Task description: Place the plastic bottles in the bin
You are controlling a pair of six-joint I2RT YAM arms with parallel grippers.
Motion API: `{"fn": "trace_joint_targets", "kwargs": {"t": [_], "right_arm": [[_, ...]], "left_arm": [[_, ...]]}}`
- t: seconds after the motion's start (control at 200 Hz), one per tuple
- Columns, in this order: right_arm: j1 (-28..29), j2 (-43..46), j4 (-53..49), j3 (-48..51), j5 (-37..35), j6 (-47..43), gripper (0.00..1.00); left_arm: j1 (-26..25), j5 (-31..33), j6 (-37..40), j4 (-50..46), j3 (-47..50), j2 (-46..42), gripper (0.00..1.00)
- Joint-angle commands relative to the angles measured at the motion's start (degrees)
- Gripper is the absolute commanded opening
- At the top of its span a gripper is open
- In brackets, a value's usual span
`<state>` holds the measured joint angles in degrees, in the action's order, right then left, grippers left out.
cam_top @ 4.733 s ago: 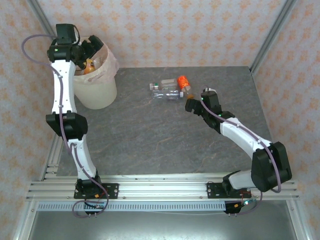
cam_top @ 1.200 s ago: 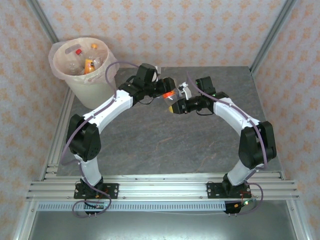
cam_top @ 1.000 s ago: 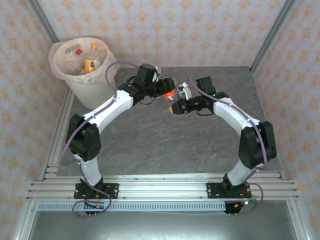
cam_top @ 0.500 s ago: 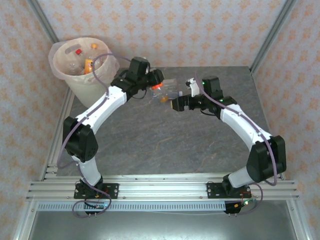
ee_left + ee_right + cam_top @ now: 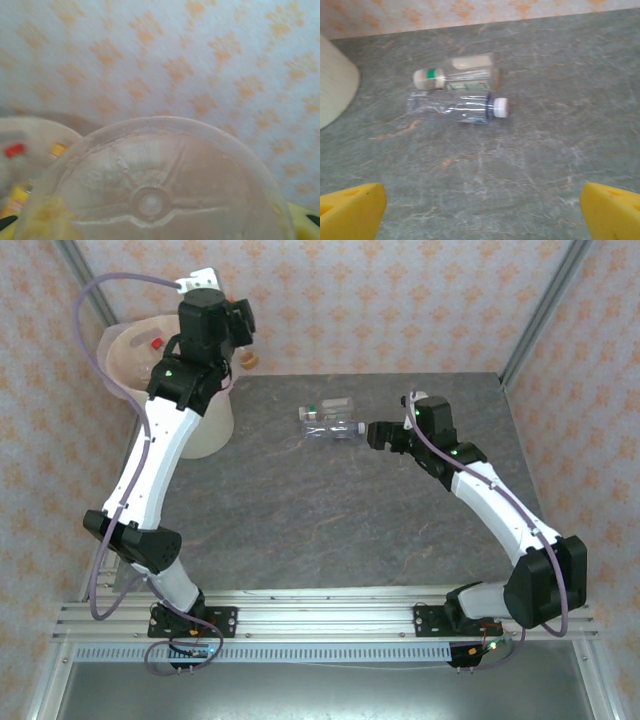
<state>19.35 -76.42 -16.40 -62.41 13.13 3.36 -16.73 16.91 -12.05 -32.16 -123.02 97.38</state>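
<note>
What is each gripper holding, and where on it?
Left gripper: clear plastic bottle with orange cap, gripped around its body. Right gripper: open, empty.

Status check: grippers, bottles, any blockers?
Left gripper shut on orange-cap bottle, up near the bin. Right gripper open, facing green-label bottle and blue-banded bottle on table. Nothing between.
</note>
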Motion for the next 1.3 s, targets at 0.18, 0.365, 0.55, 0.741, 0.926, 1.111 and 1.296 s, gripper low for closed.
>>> {"fn": "trace_joint_targets", "kwargs": {"t": [0.18,0.365,0.55,0.741,0.926,1.111,1.296], "right_arm": [[0.17,2.58,2.93,3.43,-9.10,2.38,0.99],[0.11,2.18,2.38,3.85,-10.89,3.23,0.99],[0.00,3.02,1.81,4.66,-12.54,2.97,0.99],[-0.30,3.99,1.28,5.78,-14.21,2.68,0.99],[-0.63,4.13,1.05,6.07,-15.31,3.39,0.99],[-0.67,4.03,1.51,5.90,-15.76,4.00,0.99],[-0.64,4.26,1.72,6.15,-15.24,4.73,0.99]], "left_arm": [[5.95,17.22,16.66,9.60,0.83,-0.76,0.54],[12.09,17.51,19.78,20.80,5.07,0.75,0.54],[18.73,14.53,20.43,19.00,0.36,6.83,0.54],[23.46,8.84,23.42,17.47,-3.86,13.05,0.54],[27.38,4.45,21.50,7.14,-12.25,21.06,0.60],[28.23,-0.78,19.97,-1.27,-20.01,27.64,0.80],[28.22,-3.39,16.72,-3.97,-25.57,28.90,0.86]]}}
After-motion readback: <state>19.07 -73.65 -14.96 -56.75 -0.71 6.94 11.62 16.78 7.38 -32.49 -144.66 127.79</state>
